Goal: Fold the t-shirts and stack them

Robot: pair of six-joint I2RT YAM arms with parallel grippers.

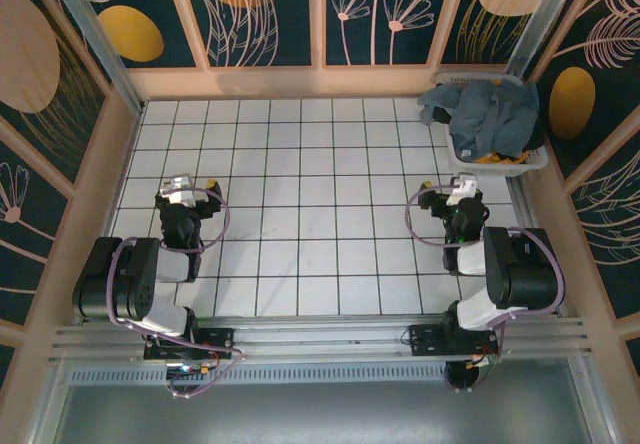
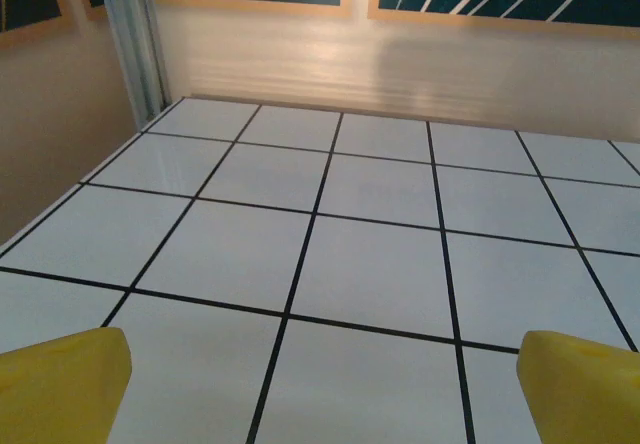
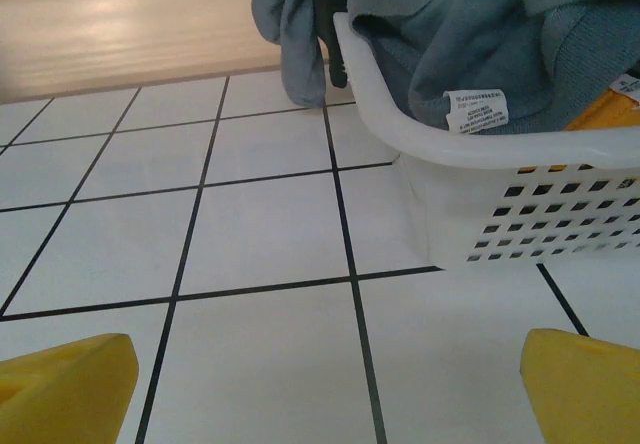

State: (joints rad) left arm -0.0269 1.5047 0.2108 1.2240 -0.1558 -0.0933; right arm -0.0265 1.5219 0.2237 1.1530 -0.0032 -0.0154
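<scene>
Shirt: blue-grey t-shirt (image 1: 480,112), two o'clock, soft, floppy.
Hold: I'd pinch its draped edge.
Pincers: left pincer (image 1: 193,186), right pincer (image 1: 447,186) gape empty.

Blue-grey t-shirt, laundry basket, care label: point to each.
blue-grey t-shirt (image 1: 490,109), top external view, its heaped middle.
laundry basket (image 3: 500,150), right wrist view, its near rim.
care label (image 3: 476,110), right wrist view, its white face.

A blue-grey tee (image 3: 440,24) spills over the rim of the basket (image 3: 470,149) on the tiled table (image 3: 250,234), mustard cloth (image 3: 600,114) beneath, right gripper (image 3: 322,394) spread wide before it.
</scene>
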